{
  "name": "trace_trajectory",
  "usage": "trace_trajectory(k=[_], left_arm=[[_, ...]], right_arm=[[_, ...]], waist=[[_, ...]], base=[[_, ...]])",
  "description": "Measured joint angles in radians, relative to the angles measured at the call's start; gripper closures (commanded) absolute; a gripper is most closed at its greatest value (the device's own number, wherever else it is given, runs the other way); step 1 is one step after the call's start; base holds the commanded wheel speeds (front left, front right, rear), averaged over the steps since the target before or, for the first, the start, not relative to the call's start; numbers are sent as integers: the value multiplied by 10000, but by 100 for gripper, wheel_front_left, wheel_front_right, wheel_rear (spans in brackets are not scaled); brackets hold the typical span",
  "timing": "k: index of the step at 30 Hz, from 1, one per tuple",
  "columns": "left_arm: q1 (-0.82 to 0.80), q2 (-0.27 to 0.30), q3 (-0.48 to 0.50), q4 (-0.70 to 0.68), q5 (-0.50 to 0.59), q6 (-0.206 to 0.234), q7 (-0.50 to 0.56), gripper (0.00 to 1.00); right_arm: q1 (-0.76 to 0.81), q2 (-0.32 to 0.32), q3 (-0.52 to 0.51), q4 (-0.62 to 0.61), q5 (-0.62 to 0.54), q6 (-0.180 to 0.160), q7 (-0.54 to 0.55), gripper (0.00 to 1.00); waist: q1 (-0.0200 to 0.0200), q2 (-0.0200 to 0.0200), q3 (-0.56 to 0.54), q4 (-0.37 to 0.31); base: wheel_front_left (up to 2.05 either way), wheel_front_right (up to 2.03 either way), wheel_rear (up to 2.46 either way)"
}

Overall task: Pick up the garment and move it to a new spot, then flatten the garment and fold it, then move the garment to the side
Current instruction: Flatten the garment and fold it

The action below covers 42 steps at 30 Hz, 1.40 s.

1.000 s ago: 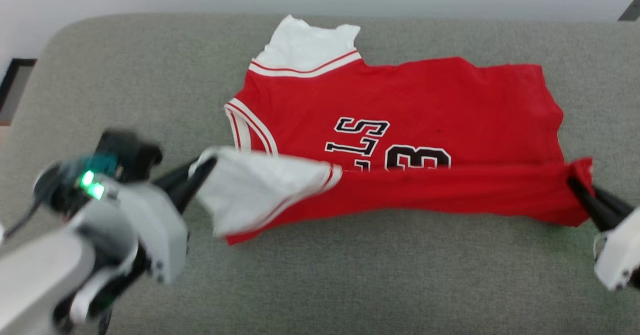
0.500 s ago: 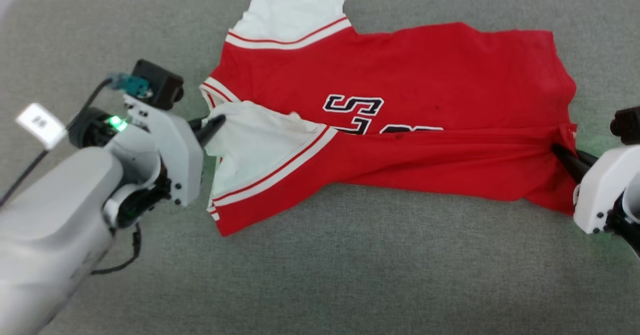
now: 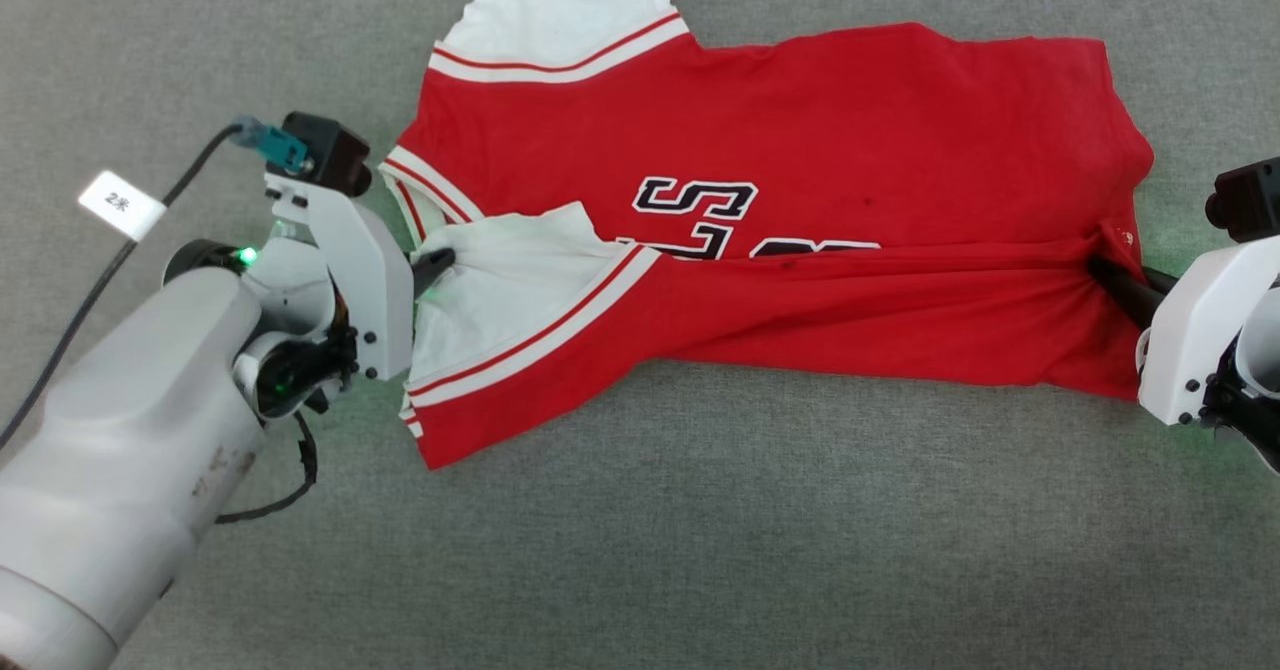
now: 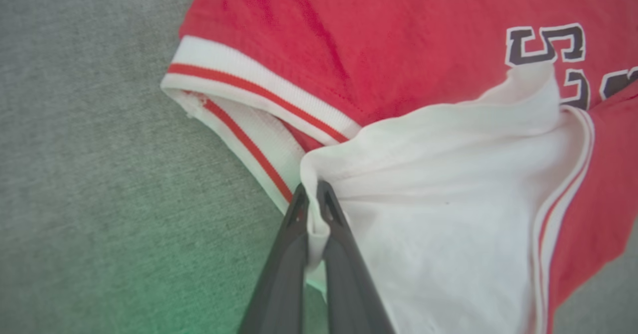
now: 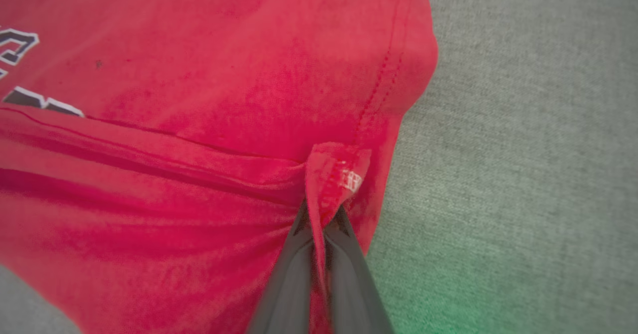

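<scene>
The garment [image 3: 800, 140], a red jersey with white sleeves, striped trim and black-and-white lettering, lies spread on the grey cushion, its near half folded up over the lettering. My left gripper [image 3: 440, 260] is shut on the edge of the white near sleeve [image 4: 438, 194], just beside the striped V-neck [image 4: 249, 94]. My right gripper [image 3: 1100, 275] is shut on the red hem corner [image 5: 331, 174] at the jersey's right end. The folded red band [image 3: 850, 310] stretches between the two grippers. The far white sleeve [image 3: 560, 10] lies flat at the top.
A grey fabric cushion [image 3: 700, 550] bears everything. A black cable with a white tag [image 3: 120, 205] trails from my left wrist at the left.
Both grippers have carried the near edge of the jersey farther up over the chest, covering more lettering. The head view has tilted down, so the cushion's far edge has left the picture.
</scene>
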Motion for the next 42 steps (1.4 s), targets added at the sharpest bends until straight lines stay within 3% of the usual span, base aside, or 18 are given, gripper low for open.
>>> trace_trajectory(k=[1, 4, 5, 6, 7, 15, 21, 26, 35, 42], left_arm=[[-28, -44, 29, 90, -48, -27, -25, 74], [-73, -142, 61, 228, -125, -27, -73, 11], [-74, -151, 63, 242, -142, -27, -100, 0], [-74, -148, 69, 274, -186, -27, -98, 0], [-77, -123, 65, 282, -184, -25, -102, 0], [-81, 2, 163, 94, -249, 107, -236, 0], [369, 345, 370, -794, -648, 295, -222, 0], [1108, 1049, 360, -2270, -836, 903, 81, 0], [2796, 2477, 121, -5310, -715, 2495, -81, 0], [3480, 2755, 2, -5891, -608, 3149, -449, 0]], right_arm=[[-33, -12, 19, 38, 21, 2, 29, 100], [-54, -40, 35, 167, 90, 2, 100, 71], [-57, -67, 58, 180, 88, 2, 96, 53], [-58, -84, 77, 199, 90, 2, 94, 8], [-56, -98, 88, 238, 90, 2, 96, 0], [10, -142, -29, 278, 194, 0, -184, 0], [174, -42, -382, 15, 163, 0, -788, 0], [492, 105, -1060, -399, -105, 0, -1534, 0], [1698, 594, -2502, -1749, -809, -2, -2370, 0], [2822, 1267, -3628, -3051, -1329, -4, -2178, 0]], waist=[[0, 0, -24, 8], [0, 0, -129, 60], [0, 0, -174, 81], [0, 0, -223, 103], [0, 0, -274, 127], [0, 0, -774, 356], [0, 0, -1195, 429], [0, 0, -1437, 370], [0, 0, -1402, 72], [0, 0, -1197, -134]], base=[[0, 0, 0], [0, 0, 0], [0, 0, 0], [0, 0, 0], [0, 0, 0], [0, 0, 0], [0, 0, 0], [0, 0, 0], [0, 0, 0], [0, 0, 0]])
